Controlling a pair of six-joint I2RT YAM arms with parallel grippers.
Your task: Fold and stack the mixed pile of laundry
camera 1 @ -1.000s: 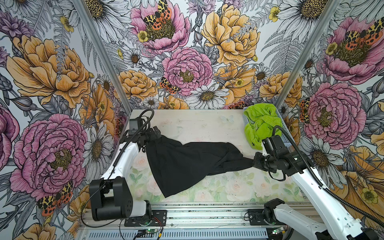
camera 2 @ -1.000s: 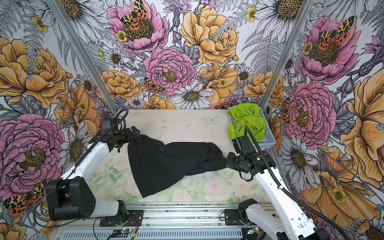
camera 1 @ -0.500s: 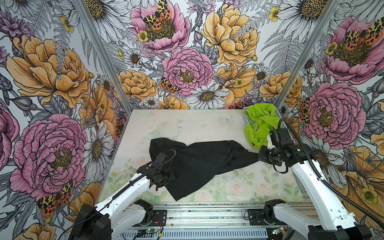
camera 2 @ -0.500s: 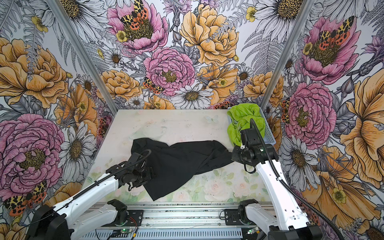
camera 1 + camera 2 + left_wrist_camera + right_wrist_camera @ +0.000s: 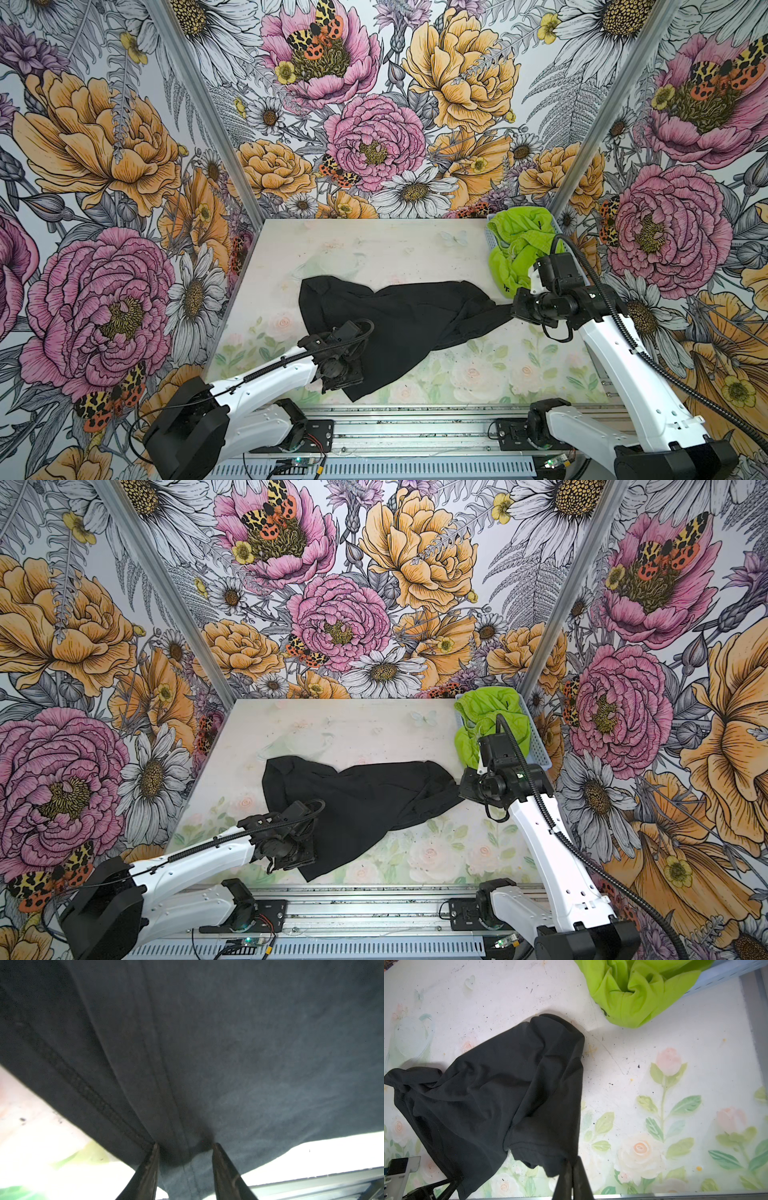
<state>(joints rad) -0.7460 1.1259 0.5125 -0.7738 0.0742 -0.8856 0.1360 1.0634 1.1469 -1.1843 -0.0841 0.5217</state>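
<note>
The black T-shirt (image 5: 399,316) (image 5: 365,796) lies crumpled across the middle of the table. My right gripper (image 5: 513,309) (image 5: 572,1162) is shut on its right end, beside a sleeve hem, and the cloth there is drawn into a taut point. My left gripper (image 5: 349,380) (image 5: 185,1145) sits at the shirt's near-left corner. Its jaws stand apart with the hemmed black cloth (image 5: 228,1043) bunched between them. The lime-green shorts (image 5: 519,245) (image 5: 637,989) spill over the near rim of the light-blue basket (image 5: 536,746) at the back right, just behind my right wrist.
The floral-print table (image 5: 374,249) is boxed in by flowered walls on three sides. A metal rail (image 5: 415,432) with both arm bases runs along the front edge. The basket's blue wall (image 5: 720,978) stands close to my right arm.
My left arm let the shirt's far-left end fall, swung to the near-left corner, and its jaws have narrowed round the hem. My right gripper drew the shirt's right end back and to the right.
</note>
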